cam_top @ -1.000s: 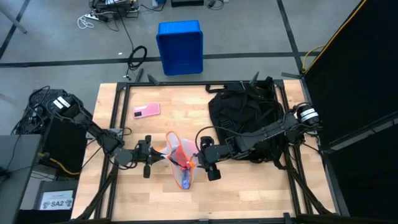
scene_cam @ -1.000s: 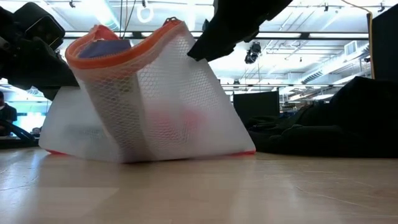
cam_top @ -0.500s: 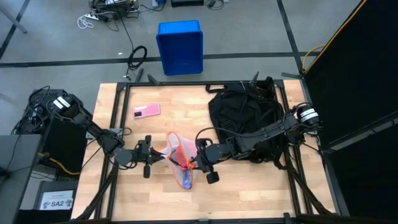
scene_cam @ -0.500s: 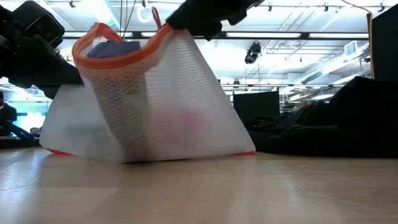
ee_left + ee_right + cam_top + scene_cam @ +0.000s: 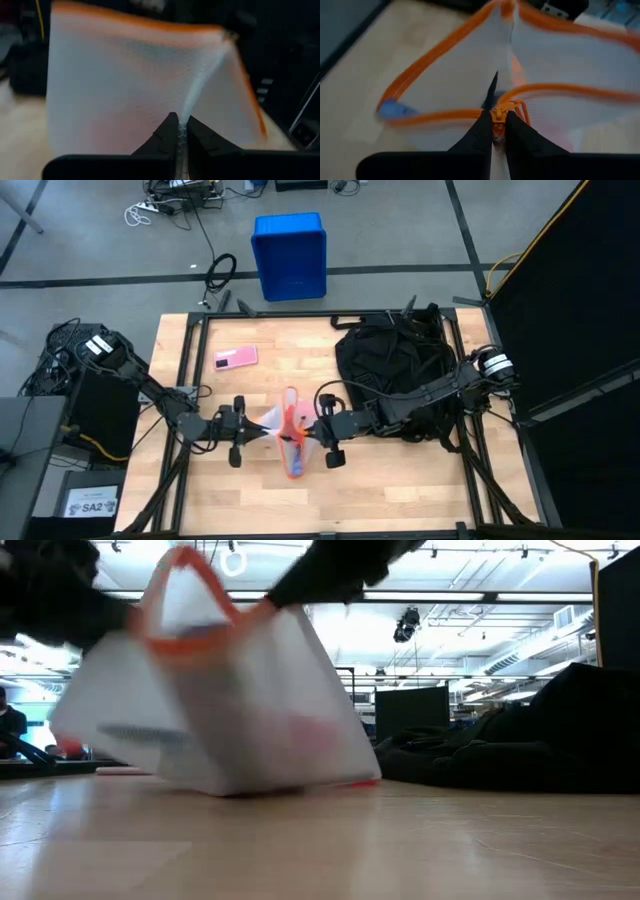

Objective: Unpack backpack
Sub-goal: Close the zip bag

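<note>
A white mesh pouch (image 5: 289,436) with an orange zip rim stands on the wooden table between my two grippers, its bottom edge (image 5: 250,785) on the wood. Something blue (image 5: 296,472) shows at its near end. My left gripper (image 5: 262,430) is shut on the pouch's left side. My right gripper (image 5: 306,434) is shut on its orange rim. The black backpack (image 5: 395,375) lies slumped at the table's far right, under my right arm, and neither gripper touches it. My left gripper pinches a fold of the pouch's white mesh wall (image 5: 183,120) between its two fingers, coming in level from the table's left. The mesh runs up taut from the fingers. My right gripper pinches the orange zip rim (image 5: 498,109) at the pouch's top, slanting down from the table's right. The rim is gathered at the fingers and the pouch hangs below them, its bottom on the table.
A pink flat item (image 5: 235,358) lies on the table at the far left. A blue crate (image 5: 290,255) stands on the floor beyond the far edge. Bare wood lies along the near edge (image 5: 400,490).
My right gripper has moved toward the table's left onto the pouch's orange rim and taken hold of it. The pouch's wide mouth has been drawn narrow and upward, and the pouch has shifted a little toward the left. My left gripper has risen slightly with the mesh.
</note>
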`<state>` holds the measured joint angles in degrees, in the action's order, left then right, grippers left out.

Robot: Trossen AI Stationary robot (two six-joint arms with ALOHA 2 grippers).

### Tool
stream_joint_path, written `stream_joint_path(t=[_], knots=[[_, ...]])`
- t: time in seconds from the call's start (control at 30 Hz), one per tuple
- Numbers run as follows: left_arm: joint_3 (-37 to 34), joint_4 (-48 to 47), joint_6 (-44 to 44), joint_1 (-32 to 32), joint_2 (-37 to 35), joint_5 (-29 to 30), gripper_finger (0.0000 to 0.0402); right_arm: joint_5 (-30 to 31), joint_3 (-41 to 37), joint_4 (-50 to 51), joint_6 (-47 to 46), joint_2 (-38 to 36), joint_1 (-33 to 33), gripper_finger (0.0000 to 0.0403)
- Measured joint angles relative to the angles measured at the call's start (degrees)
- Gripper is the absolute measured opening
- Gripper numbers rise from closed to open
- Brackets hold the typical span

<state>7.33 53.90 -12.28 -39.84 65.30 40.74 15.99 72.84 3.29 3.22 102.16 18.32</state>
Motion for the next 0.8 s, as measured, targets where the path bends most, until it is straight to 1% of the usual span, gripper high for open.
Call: stream_joint_path(t=[0.1,0.2,0.27,0.33,0.47,0.6,0.7,0.8], knots=[[2.66,0.78,3.55,-0.57,-0.06,-0.48,0.0000,0.80,0.00,-1.29,-0.57,-1.86,0.40,0.0002],[5.34,0.75,6.11,-1.72,-0.05,-0.46,0.0000,3.56,0.00,-0.62,-0.88,-4.20,0.87,0.0002],[7.17,0.75,7.73,-2.98,-0.06,0.84,0.0000,4.63,0.00,0.12,-1.64,-6.18,1.53,0.0001],[8.71,0.83,9.61,-4.49,-0.14,3.86,0.0000,5.58,0.00,0.71,-2.54,-8.42,2.29,0.0001],[9.86,0.65,13.28,-8.20,-1.44,12.11,0.0000,10.73,0.00,5.04,-3.82,-13.15,4.95,0.0001],[8.91,0.08,13.36,-12.50,-2.69,22.95,0.0000,17.27,0.00,10.59,-6.71,-17.54,8.14,0.0001],[8.15,-0.13,12.11,-15.21,-2.85,30.56,0.0000,20.03,0.00,13.50,-8.58,-19.78,9.97,0.0000],[7.37,-0.17,9.94,-16.36,-2.86,33.42,0.0000,21.11,0.00,14.14,-9.70,-21.10,10.97,0.0000]])
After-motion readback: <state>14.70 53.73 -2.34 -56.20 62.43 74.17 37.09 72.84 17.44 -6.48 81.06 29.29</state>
